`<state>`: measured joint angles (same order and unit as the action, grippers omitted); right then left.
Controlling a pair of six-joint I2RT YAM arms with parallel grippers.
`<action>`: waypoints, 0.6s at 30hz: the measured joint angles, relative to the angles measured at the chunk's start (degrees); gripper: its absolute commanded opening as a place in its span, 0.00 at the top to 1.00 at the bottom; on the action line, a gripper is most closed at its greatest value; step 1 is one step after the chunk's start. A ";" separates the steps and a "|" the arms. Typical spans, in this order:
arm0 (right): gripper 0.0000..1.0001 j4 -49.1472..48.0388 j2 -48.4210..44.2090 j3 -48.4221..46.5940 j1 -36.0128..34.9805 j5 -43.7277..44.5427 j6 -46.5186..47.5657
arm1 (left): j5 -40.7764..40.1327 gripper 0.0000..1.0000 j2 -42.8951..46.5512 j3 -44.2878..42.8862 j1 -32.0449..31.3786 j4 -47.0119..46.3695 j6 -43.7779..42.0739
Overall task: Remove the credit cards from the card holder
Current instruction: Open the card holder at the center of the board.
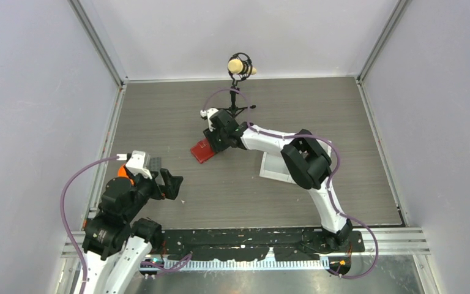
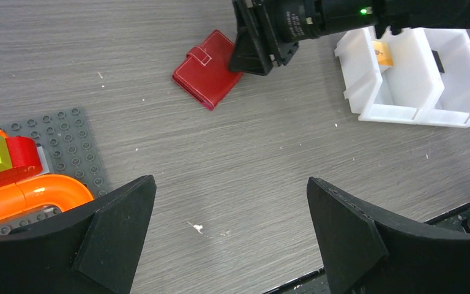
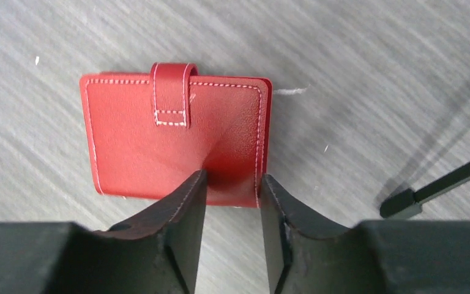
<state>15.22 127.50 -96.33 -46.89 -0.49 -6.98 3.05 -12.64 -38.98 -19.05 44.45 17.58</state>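
Fingers [image 2: 116,233] of the left gripper [image 2: 231,184] are held wide apart above the table [image 2: 251,159] close to the arm bases, with nothing between them. This arm is judged to be parked clear of the work, beside a grey studded baseplate [image 2: 67,138] on which an orange tube [image 2: 37,193] is mounted.

Farther out, the card holder [image 3: 159,135] is laid flat on the table, shut, with its strap tab [image 3: 172,92] folded over one edge. The right gripper [image 3: 232,177] is positioned at the edge opposite the strap. Its fingers [image 3: 190,208] are set close together with a narrow gap, in which a slightly puckered strip of the red cover is seen. Whether that strip is truly pinched cannot be told. The placing is judged to be meant for catching the cover so that it can be opened.

No credit cards are seen; they are presumed to be inside. Beside the holder a white tray [image 2: 416,79] is set, probably to receive them. At the far edge a black stand [image 1: 238,92] is placed.
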 measured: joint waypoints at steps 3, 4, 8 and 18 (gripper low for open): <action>0.83 -1.92 -3.10 5.01 -0.07 -1.05 0.26 | 0.07 0.04 -1.66 0.02 0.00 0.00 0.02; 0.87 -2.60 -4.37 7.04 -0.11 -1.22 0.22 | 0.07 0.04 -2.12 0.00 0.00 0.00 0.02; 0.95 -5.16 -9.99 15.10 -0.26 -1.31 0.07 | 0.07 0.04 -3.28 0.02 0.00 0.00 0.04; 0.95 -2.40 -26.10 27.71 -0.76 5.86 1.11 | -0.24 0.04 -3.37 0.02 0.00 0.02 0.26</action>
<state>12.82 101.41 -68.62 -47.66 5.37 -5.87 2.81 -16.01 -38.96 -19.05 44.47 17.85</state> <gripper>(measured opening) 0.076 0.959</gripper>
